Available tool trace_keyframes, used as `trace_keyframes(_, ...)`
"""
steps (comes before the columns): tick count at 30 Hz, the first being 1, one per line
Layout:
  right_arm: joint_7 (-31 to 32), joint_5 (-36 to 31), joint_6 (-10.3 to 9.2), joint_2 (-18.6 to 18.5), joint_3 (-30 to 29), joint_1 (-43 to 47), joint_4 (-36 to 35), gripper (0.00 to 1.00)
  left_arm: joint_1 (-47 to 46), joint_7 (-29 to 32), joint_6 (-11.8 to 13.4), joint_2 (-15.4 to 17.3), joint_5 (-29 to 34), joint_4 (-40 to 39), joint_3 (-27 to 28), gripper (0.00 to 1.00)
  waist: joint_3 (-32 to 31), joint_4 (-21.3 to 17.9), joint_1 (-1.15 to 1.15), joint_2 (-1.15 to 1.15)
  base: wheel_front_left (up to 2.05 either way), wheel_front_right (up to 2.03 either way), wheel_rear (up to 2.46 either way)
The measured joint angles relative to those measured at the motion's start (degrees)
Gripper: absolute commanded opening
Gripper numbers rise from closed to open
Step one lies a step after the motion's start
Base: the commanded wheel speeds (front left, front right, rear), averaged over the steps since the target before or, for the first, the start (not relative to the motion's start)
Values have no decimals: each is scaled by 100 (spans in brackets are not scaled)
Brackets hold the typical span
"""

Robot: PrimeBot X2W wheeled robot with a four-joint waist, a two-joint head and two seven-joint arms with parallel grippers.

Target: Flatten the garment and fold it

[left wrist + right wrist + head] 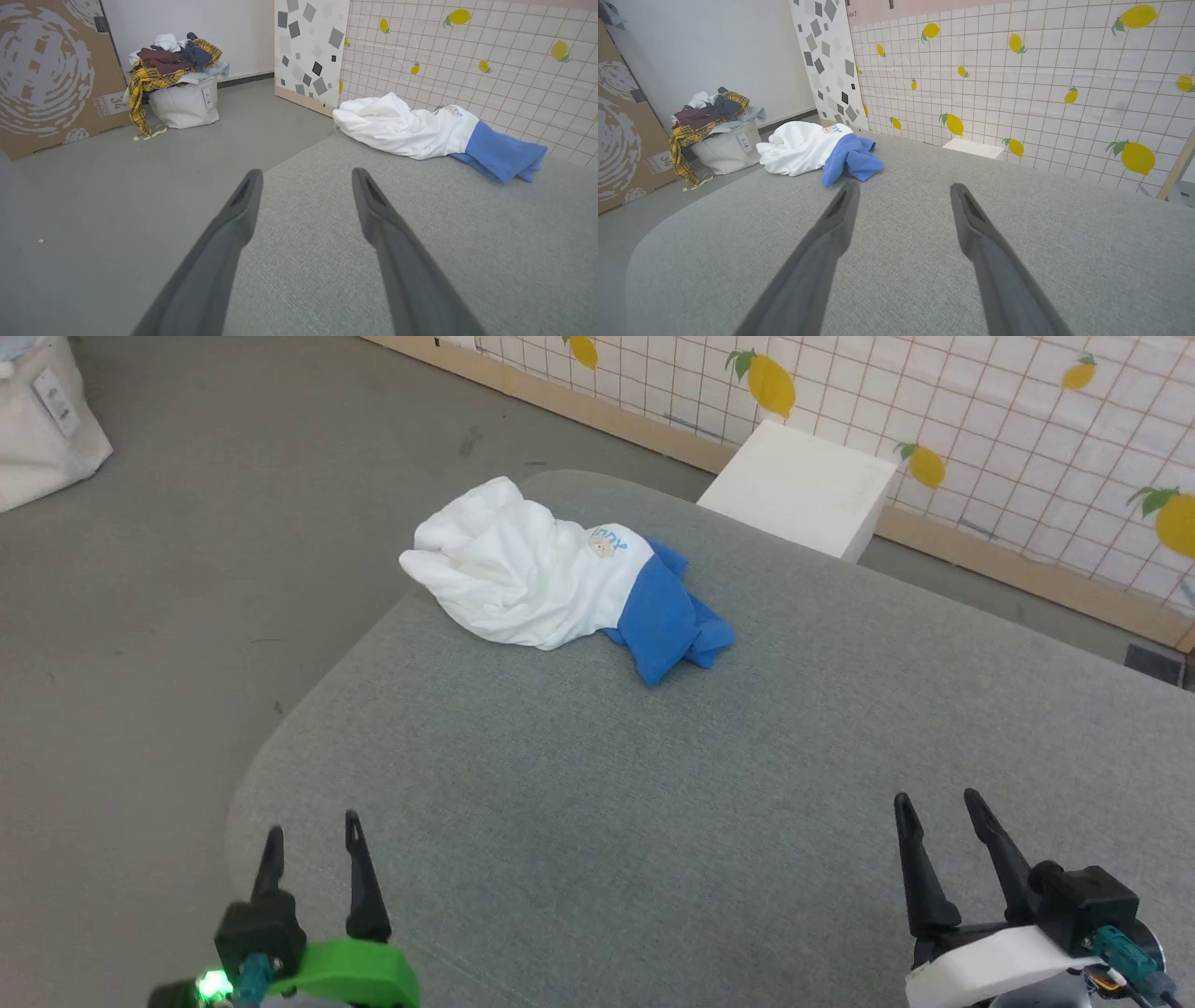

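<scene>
Garment [551, 583]: one piece, bunched up at the far-left edge of the grey table [709, 784]. Wide bare surface is seen between it and the near edge. Two grippers counted there: left gripper [313, 822], right gripper [935, 794], fingers spread wide, nothing held.

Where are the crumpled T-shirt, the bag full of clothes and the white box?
T-shirt [523, 579], head view, on its crumpled white body.
Bag of clothes [186, 105], left wrist view, on its pale front wall.
White box [803, 481], head view, on its flat top.
</scene>
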Motion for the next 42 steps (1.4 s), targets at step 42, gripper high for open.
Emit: trace_keyframes(42,844,-747,1,-59,-1077,-378,-2039,100,-5950,6745,-215,2175,-2073,2598,675,100,3412,-1902,1,0,0,0,0)
